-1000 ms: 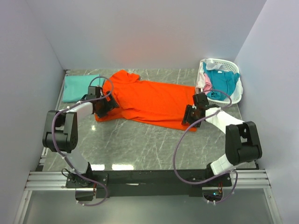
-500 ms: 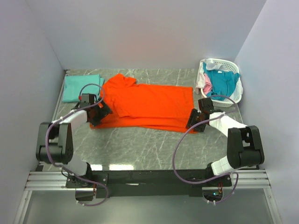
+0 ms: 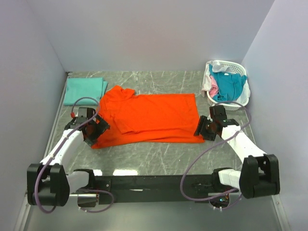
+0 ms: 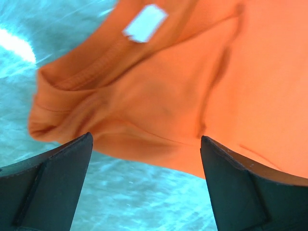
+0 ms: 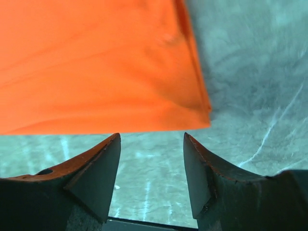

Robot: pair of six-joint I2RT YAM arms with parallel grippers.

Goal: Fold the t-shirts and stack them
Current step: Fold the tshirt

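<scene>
Your bright orange t-shirt (image 3: 149,118) lies spread across the middle of the surface (image 3: 154,156), collar toward the left edge. Your left tool (image 3: 92,131) sits at the collar end, jaws wide, empty. Your right tool (image 3: 204,129) sits at the shirt's near-right corner, jaws partly apart, holding nothing. A folded mint-green t-shirt (image 3: 84,90) lies in the far-left corner; a white basket (image 3: 243,101) stands in the far-right corner.

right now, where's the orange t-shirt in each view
top external: orange t-shirt spread across mid-table.
left wrist: it fills the upper frame, white label at top.
right wrist: upper left, its corner reaching centre right.
shared landmark: the grey marble table under it.
</scene>
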